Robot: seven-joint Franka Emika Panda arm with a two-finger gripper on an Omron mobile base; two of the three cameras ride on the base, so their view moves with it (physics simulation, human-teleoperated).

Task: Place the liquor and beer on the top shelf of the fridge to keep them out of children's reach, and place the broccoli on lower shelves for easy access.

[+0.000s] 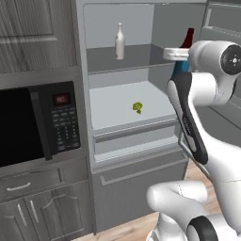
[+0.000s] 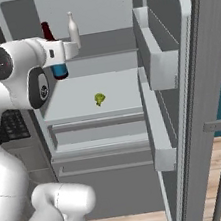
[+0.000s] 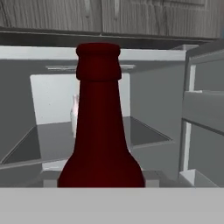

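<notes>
While the beer (image 3: 99,127) hung upright before the open fridge (image 2: 177,71) near its top shelf (image 1: 101,59), the jaws sat half-closed around its body; rigid, smooth glass, likely slippery and breakable, seemed best gripped at the label band.

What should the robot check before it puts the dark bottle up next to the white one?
1. Fridge door open: ok.
2. Beer held upright: ok in the hand view.
3. Fingers firmly around the beer: ok.
4. Free spot on the top shelf beside the liquor: ok.
5. Broccoli already on a lower shelf: ok.
6. Beer standing on the top shelf: not ok, not yet.
</notes>
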